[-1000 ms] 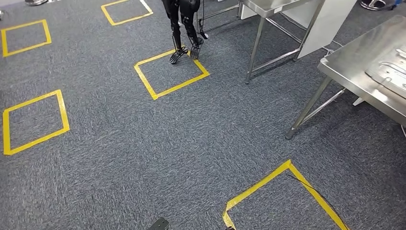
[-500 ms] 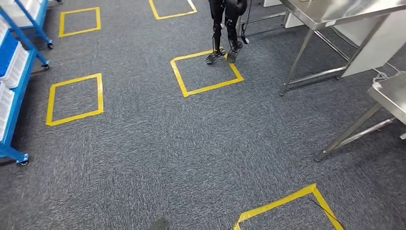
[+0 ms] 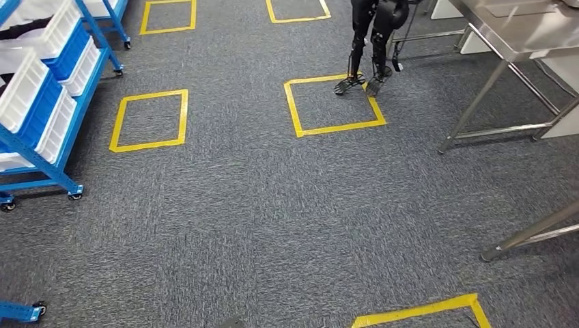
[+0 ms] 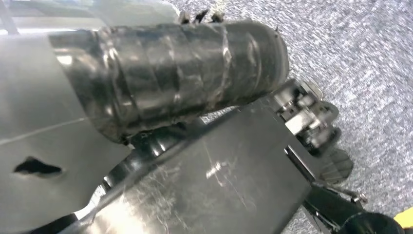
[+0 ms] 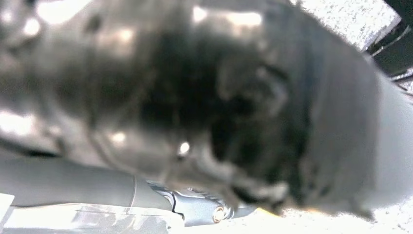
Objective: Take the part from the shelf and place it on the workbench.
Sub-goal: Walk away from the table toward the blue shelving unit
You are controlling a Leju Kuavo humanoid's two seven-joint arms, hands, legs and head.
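My left hand [image 4: 195,97] hangs at my side, seen close in the left wrist view as a dark ribbed cover over grey carpet [image 4: 370,63]; its fingers are hidden, so I cannot tell whether it is wide, narrow or holding anything. My right hand [image 5: 195,107] is a dark blur in the right wrist view; state likewise cannot be told. Outward from the hands, in the head view: grey carpet floor [image 3: 273,219] marked with yellow tape squares [image 3: 333,102]. Ahead and toward my left-hand side stands the blue shelf [image 3: 41,143] on castors, carrying white bins [image 3: 27,89]; the part itself cannot be made out in them. Ahead and toward my right-hand side stands the steel bench [image 3: 519,34]. Another dark legged robot [image 3: 372,41] stands at the far edge of the middle tape square, just beside the bench.
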